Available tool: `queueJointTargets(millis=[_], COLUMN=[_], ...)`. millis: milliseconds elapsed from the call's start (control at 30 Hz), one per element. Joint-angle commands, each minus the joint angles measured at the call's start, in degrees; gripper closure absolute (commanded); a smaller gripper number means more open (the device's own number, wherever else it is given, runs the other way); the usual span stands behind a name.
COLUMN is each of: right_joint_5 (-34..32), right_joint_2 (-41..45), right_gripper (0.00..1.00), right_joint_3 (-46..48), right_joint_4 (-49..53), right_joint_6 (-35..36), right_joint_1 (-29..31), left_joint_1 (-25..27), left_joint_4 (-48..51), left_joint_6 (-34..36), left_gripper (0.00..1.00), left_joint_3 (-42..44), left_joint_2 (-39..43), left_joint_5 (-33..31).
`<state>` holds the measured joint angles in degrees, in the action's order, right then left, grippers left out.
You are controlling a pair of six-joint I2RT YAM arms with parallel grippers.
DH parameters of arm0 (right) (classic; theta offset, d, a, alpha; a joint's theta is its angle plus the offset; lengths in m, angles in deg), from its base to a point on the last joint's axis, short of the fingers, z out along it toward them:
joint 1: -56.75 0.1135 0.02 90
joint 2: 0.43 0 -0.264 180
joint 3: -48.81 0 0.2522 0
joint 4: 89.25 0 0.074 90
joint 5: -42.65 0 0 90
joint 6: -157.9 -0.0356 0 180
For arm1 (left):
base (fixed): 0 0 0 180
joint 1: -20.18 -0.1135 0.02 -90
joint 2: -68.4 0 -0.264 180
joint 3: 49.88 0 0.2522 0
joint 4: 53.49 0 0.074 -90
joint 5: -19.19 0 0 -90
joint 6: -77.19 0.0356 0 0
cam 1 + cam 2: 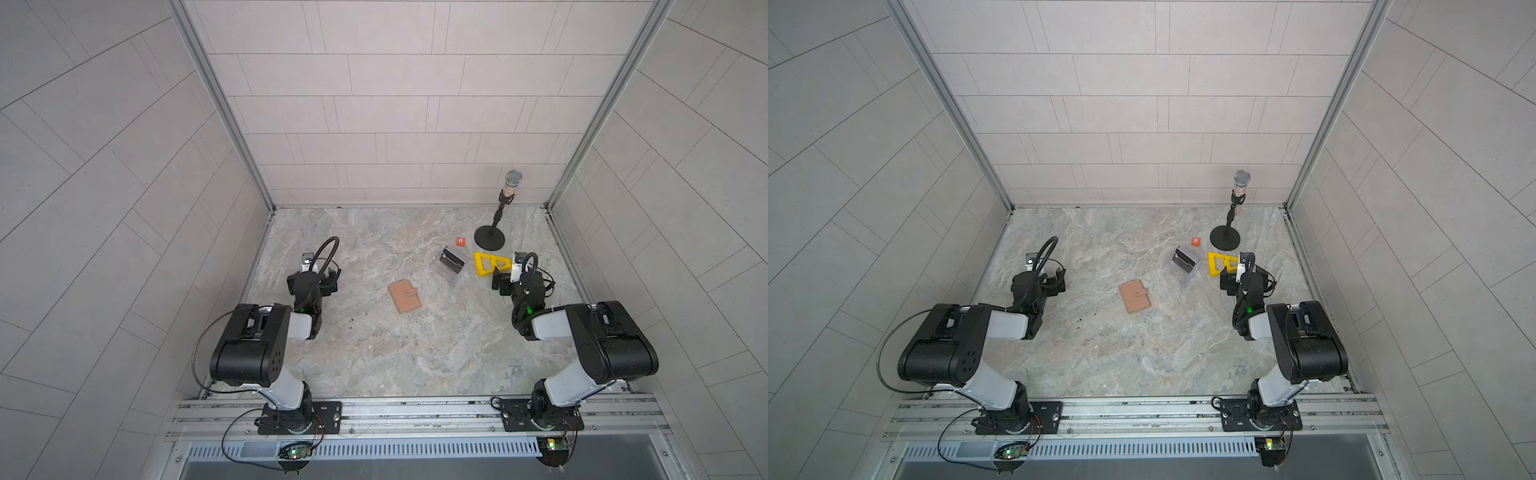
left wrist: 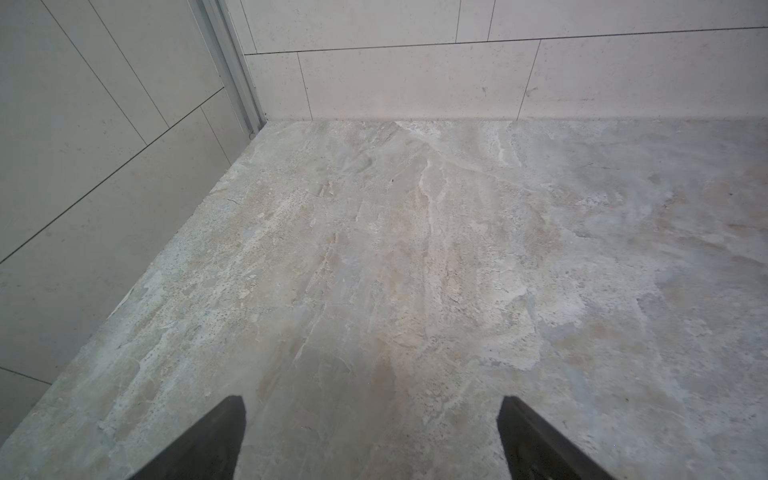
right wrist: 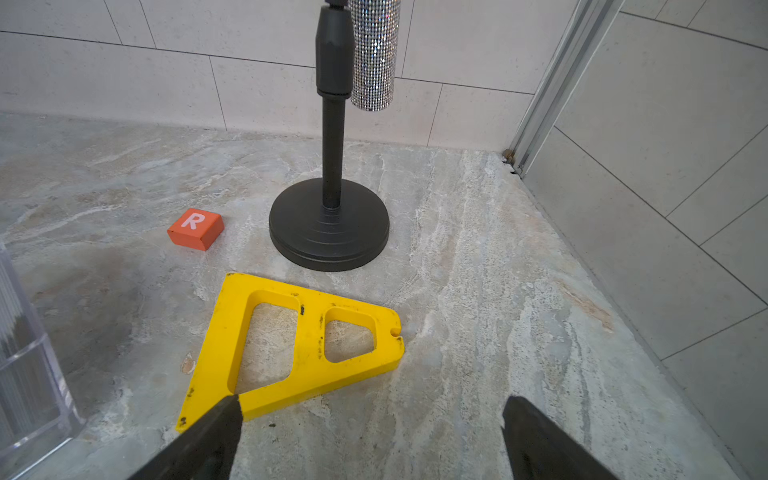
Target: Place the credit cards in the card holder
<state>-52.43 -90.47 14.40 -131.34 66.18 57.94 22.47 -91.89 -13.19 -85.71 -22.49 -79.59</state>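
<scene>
Left pincer [image 2: 370, 401] is released: jaws spread wide over bare table [image 2: 415, 249], on the left side near the left wall. Going right, you get the card holder [image 1: 404, 296] mid-table. It's tan, folded shut, snap tab on top, lying flat and well apart from both arms. Further right and a bit farther back is the clear acrylic stand [image 1: 453, 275]. The credit cards [image 1: 452, 259] sit inside it; you can make out a dark one, but the count is not readable. Orange block marked R [image 3: 195, 228] sits just beyond the stand, on its far side. Yellow triangular frame [image 3: 299, 345] lies flat just right of the stand, on the near side of the black mic stand [image 3: 328, 237], which holds a glittery microphone [image 1: 513, 182]. Right pincer [image 3: 372, 401] is also released, jaws wide, at the yellow frame's near edge. One fingertip overlaps the frame's corner in the wrist view; you cannot tell if it touches.
</scene>
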Motion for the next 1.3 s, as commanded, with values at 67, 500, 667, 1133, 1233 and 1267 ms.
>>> queueJointTargets(millis=[67, 500, 667, 1133, 1233, 1267], right_joint_5=[0.3, 0.3, 0.3, -5.1, -8.2, -9.0], right_joint_2=[-0.1, -0.2, -0.2, 5.8, 12.9, 15.1], right_gripper=[0.0, 0.0, 0.0, 0.0, 0.0, 0.0], right_joint_3=[-0.2, -0.3, -0.4, 1.5, -1.1, -2.2], right_joint_4=[0.1, 0.2, 0.3, 1.4, 11.8, 15.5], right_joint_6=[0.6, 0.6, 0.6, -0.5, 0.0, -1.0], right_joint_1=[0.2, 0.1, 0.2, 0.4, 1.5, 1.7], left_joint_1=[0.2, 0.1, 0.1, 0.1, 0.3, 0.3], left_joint_4=[-0.3, -0.2, -0.2, -4.8, 0.5, 3.9], left_joint_6=[0.5, 0.4, 0.4, -2.1, -3.8, -4.2], left_gripper=[0.0, 0.0, 0.0, 0.0, 0.0, 0.0], left_joint_3=[-0.8, -0.9, -0.9, 2.9, 3.1, 2.6], left_joint_2=[0.2, 0.1, 0.1, 3.6, 10.2, 13.0], left_joint_5=[0.3, 0.4, 0.4, -6.7, -11.9, -13.5])
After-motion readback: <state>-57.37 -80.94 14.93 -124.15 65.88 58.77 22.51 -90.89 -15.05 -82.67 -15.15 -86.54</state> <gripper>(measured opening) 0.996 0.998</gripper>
